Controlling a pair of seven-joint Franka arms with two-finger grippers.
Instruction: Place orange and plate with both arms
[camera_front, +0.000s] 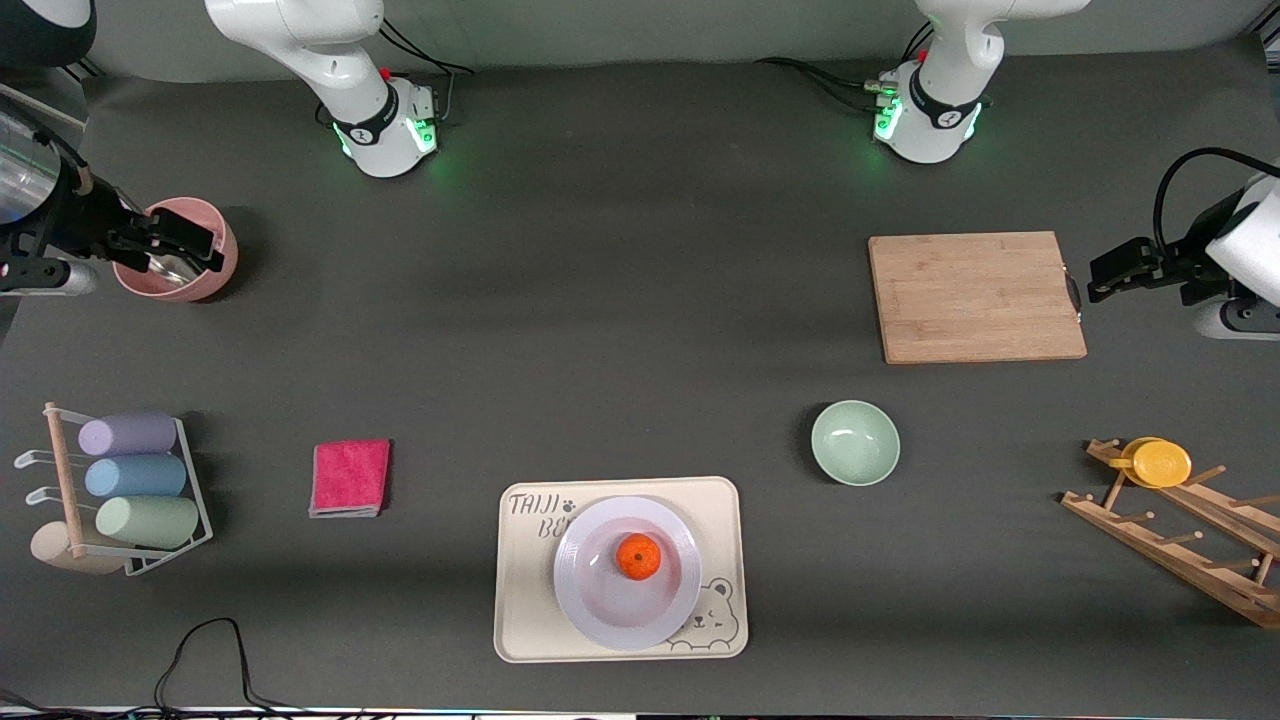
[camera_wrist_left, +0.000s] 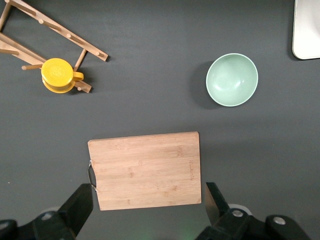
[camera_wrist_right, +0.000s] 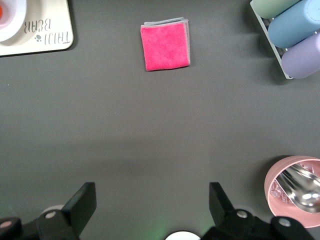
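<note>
The orange (camera_front: 638, 556) sits in the middle of the pale lavender-white plate (camera_front: 600, 612). The plate rests on a cream bear-printed tray (camera_front: 520, 620) near the table's front edge. A corner of the plate (camera_wrist_right: 11, 17) and a sliver of the orange (camera_wrist_right: 1, 12) also show in the right wrist view. My left gripper (camera_front: 1105, 278) is open and empty, held up by the handle end of the cutting board; the left wrist view shows it open (camera_wrist_left: 148, 196) too. My right gripper (camera_front: 198, 248) is open and empty over the pink bowl, and open in the right wrist view (camera_wrist_right: 151, 196). Both are well away from the plate.
A wooden cutting board (camera_front: 975, 297) lies toward the left arm's end, a mint-green bowl (camera_front: 855, 442) nearer the camera. A wooden rack holds a yellow mug (camera_front: 1160, 462). A pink cloth (camera_front: 350, 477), a cup rack (camera_front: 130, 490) and a pink bowl (camera_front: 215, 275) lie toward the right arm's end.
</note>
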